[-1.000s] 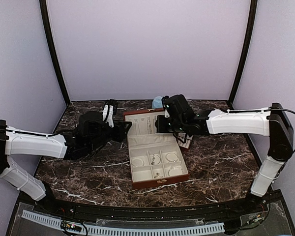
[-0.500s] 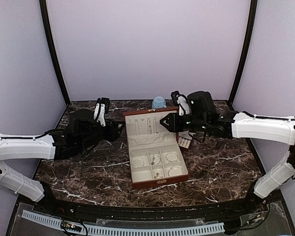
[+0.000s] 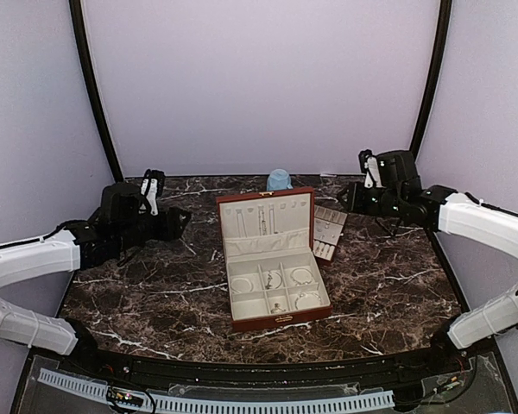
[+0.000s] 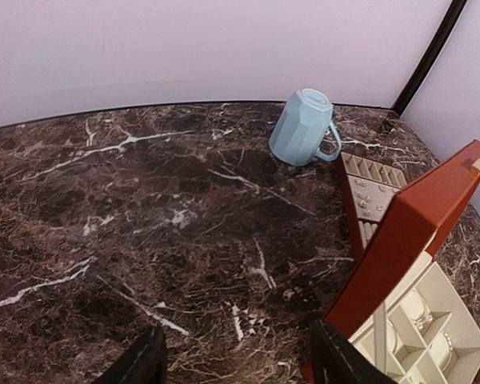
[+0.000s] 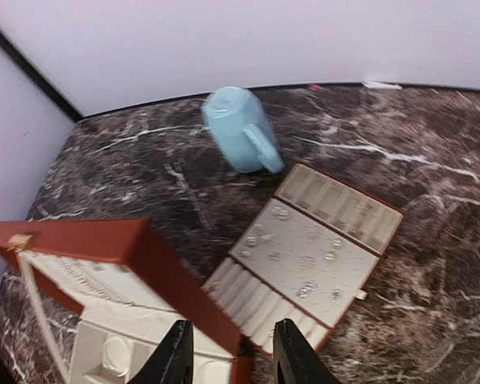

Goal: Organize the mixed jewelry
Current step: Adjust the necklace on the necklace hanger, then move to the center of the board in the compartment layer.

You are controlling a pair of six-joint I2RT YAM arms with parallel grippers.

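Jaws of the left gripper (image 4: 238,364) are standing parted and gripping nothing, hanging over the dark marbled table (image 3: 147,285) well to the left of the reddish-brown box (image 3: 276,322). At the middle of the table the box is lying open with its lid (image 3: 236,228) propped upright, and the silver jewelry is sitting inside. Thin chains (image 3: 263,221) are hanging against the lid's cream lining, while rings and hoops (image 3: 274,279) are lying in the compartments below. A pale blue mug (image 3: 279,179) is standing behind the box. Just to the right of the box, the cream slotted tray (image 3: 328,231) is resting flat on the table, with small studs (image 5: 304,260) dotting its middle panel. At the far right, the right gripper (image 5: 234,356) is hovering behind and to the right of the tray, apart from it, its jaws likewise spread with nothing between them. No loose piece is showing on the marble in any view, though anything that small would be hard to pick out against the veining. Judging by this layout, the sorting is looking finished or very nearly so. Every visible piece is sitting in a slot or compartment and both arms are standing clear. Closing the box may be all that is remaining, if that is wanted.
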